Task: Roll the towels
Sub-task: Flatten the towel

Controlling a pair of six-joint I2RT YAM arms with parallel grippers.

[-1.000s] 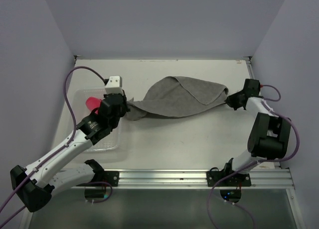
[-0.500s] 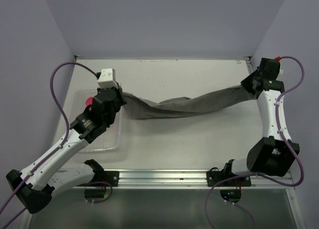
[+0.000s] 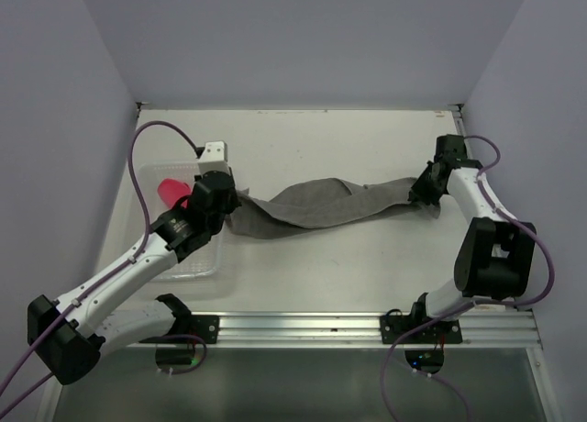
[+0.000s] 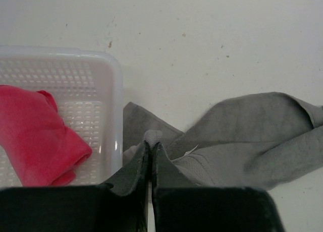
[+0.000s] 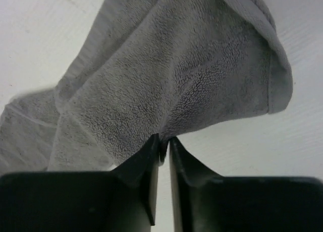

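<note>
Grey towel (image 3: 321,202): left gripper (image 4: 151,144) pinches one end, right gripper (image 5: 162,140) at other, grip unclear

A grey towel (image 3: 330,202) stretches twisted and unrolled beside the basket (image 3: 193,264); a pink towel (image 3: 171,191) sits bunched inside it.

The off-white flat tabletop (image 3: 348,257) carries a white perforated plastic basket (image 3: 191,264) at left and a grey cloth towel (image 3: 321,202) stretched across its middle.
</note>
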